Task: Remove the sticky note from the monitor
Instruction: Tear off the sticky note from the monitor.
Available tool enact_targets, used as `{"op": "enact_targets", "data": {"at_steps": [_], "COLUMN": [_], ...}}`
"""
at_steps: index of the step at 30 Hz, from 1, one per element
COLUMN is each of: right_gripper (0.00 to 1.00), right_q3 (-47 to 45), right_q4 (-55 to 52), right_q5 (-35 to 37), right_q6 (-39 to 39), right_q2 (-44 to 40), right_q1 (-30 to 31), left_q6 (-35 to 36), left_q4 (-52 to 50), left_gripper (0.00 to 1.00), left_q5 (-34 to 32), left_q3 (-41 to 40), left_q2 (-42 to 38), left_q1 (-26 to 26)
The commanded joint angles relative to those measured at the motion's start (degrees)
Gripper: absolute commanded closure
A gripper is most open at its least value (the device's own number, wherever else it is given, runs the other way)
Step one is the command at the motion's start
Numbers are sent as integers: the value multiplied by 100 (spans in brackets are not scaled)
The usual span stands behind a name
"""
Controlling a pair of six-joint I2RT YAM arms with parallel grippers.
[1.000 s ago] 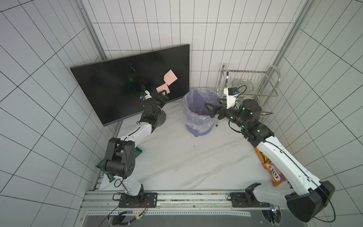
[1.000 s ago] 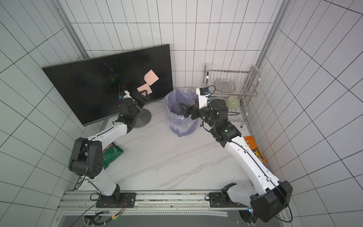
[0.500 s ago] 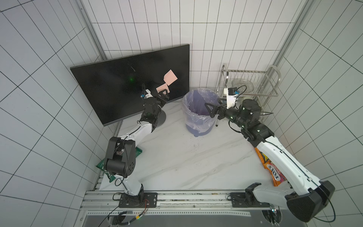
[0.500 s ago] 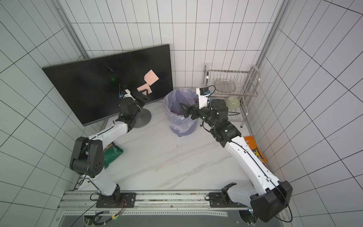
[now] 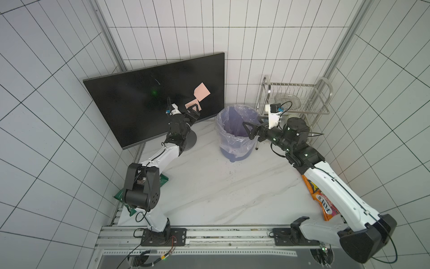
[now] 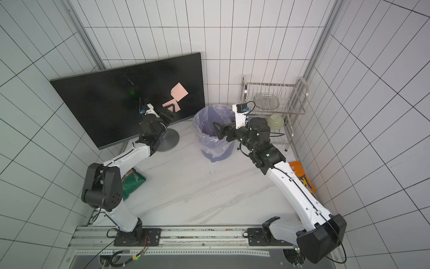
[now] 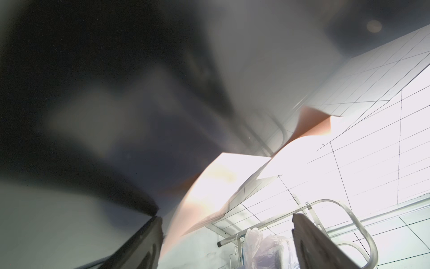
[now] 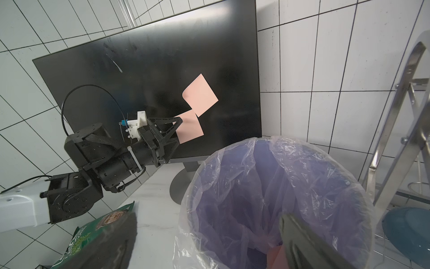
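Observation:
The black monitor [image 5: 139, 109] stands at the back left with two pink squares on its screen. The upper sticky note [image 5: 202, 92] has one corner curling off the glass. The lower sticky note [image 8: 189, 127] sits just below it. My left gripper [image 5: 194, 111] is open right at that lower note, one finger on each side of its near edge; in the left wrist view the pink sheet [image 7: 183, 209] lies beside one finger. My right gripper [image 5: 250, 130] is open and holds nothing, hovering over the bin.
A purple bin [image 5: 235, 149] with a clear liner stands right of the monitor's round base [image 5: 192, 141]; a pink scrap [image 8: 274, 256] lies inside. A metal rack [image 5: 297, 97] fills the back right. A green bag [image 5: 162, 180] lies left, an orange bag [image 5: 325, 202] right.

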Motion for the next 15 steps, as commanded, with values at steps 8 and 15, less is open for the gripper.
{"op": "enact_targets", "data": {"at_steps": [8,15], "right_gripper": [1,1], "right_q3": [-20,-11], "right_q4": [71,79], "right_q5": [23,31], "right_q6": [22,21], "right_q2": [-82,-70], "right_q1": [31,30], "left_q6": [102,55], "left_q4": [74,-73], "left_gripper": [13,13], "left_q5": [-1,254], "left_q3": [137,348], "left_q2": [-196,-99], "left_q1": [83,154]}}
